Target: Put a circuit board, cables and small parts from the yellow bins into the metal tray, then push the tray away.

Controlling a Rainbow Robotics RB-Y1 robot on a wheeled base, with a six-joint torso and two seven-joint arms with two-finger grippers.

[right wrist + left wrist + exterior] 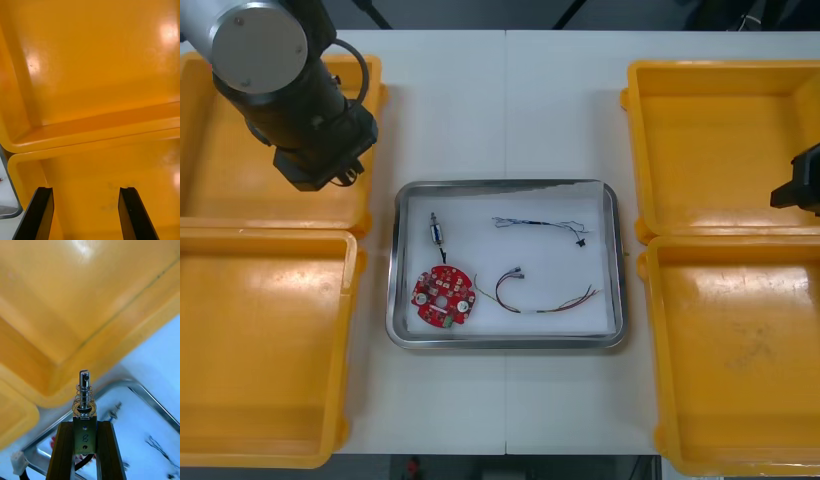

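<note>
"Left wrist view first. What is that shiny thing?"

"It is a small metal part [85,397] with a spring round it. My left gripper [85,425] has it pinched tight between both fingers, and it sticks up past the tips."

"Where is it now?"

"Up in the air, over the near right corner of the far left yellow bin [56,333]."

"What is in the tray?"

"A round red circuit board [443,295] sits by the near left corner, and the other small metal part [436,232] lies just past it. A thin dark cable [540,224] lies by the far edge, and a red and yellow cable [545,300] lies toward the near edge."

"And your other hand?"

"My right gripper [86,189] waits with its fingers wide apart and nothing in them. It is over the place where the two right bins [93,138] meet."

"What could go wrong?"

"I think a black wire hangs down from my part, with a white plug [17,462] on it. It could catch on the tray rim and tug the part crooked. If I let go too high, the part could bounce or roll onto the board. If I let go too soon, it lands on the table [505,110], not in the tray."
</note>
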